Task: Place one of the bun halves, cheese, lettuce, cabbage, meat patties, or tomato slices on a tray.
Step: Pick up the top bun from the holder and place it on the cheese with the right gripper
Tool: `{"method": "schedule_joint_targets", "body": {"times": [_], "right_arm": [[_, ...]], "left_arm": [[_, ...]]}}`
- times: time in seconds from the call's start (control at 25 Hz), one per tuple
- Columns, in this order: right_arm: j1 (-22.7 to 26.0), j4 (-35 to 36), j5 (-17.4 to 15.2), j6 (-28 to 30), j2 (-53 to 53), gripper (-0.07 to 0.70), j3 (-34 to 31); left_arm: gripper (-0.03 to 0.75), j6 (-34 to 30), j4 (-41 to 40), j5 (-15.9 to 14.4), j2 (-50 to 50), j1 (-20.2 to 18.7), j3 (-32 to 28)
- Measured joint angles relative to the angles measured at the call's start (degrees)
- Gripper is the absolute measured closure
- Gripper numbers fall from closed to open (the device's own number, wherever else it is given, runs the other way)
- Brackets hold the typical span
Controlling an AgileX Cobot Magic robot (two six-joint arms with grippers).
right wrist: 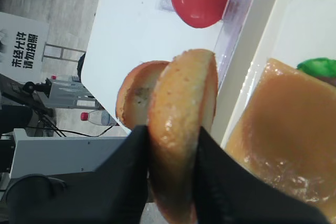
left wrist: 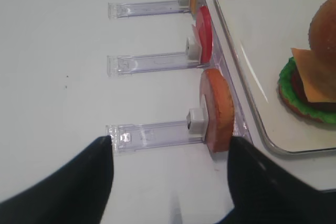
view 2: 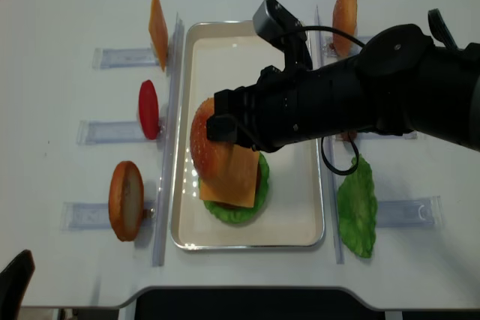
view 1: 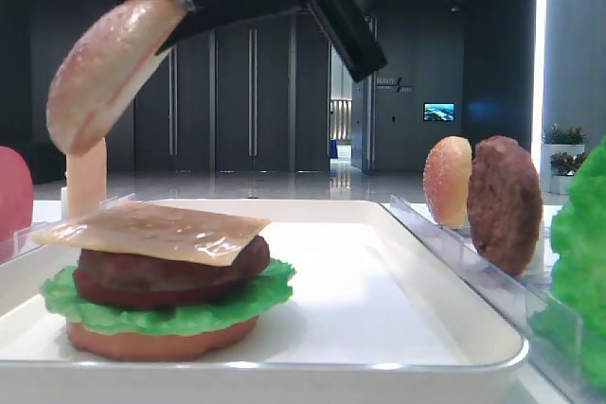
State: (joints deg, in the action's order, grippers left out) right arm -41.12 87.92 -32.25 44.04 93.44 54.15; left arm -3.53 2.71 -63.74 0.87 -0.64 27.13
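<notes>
Right end effector (right wrist: 170, 145) clamps the bun half (right wrist: 181, 129), tilted above the cheese (view 1: 156, 229) on the tray (view 1: 379, 328); left end effector (left wrist: 170, 148) stands open.

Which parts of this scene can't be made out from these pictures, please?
- Right gripper: low front view, partly hidden behind the bun top.
- Bun top: overhead, the arm hides its right part.
- Meat patty: wrist view, hidden under the cheese.
- Left gripper: fingers cut off by the bottom edge.
</notes>
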Motion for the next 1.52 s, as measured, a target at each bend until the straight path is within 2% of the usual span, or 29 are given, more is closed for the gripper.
{"method": "schedule_joint_targets", "body": {"times": [0.6,0.92,1.52], "right_arm": [[0.6,1.4,-1.7,3.7,4.9,0.450,0.0],[2.8,1.4,-2.9,4.0,4.9,0.450,0.0],[2.9,2.8,-3.5,4.3,4.9,0.450,-2.2]], "left_arm": [[0.198,0.0,0.0,0.0,0.0,0.0,0.0],[0.198,0.0,0.0,0.0,0.0,0.0,0.0],[0.198,0.0,0.0,0.0,0.0,0.0,0.0]]}}
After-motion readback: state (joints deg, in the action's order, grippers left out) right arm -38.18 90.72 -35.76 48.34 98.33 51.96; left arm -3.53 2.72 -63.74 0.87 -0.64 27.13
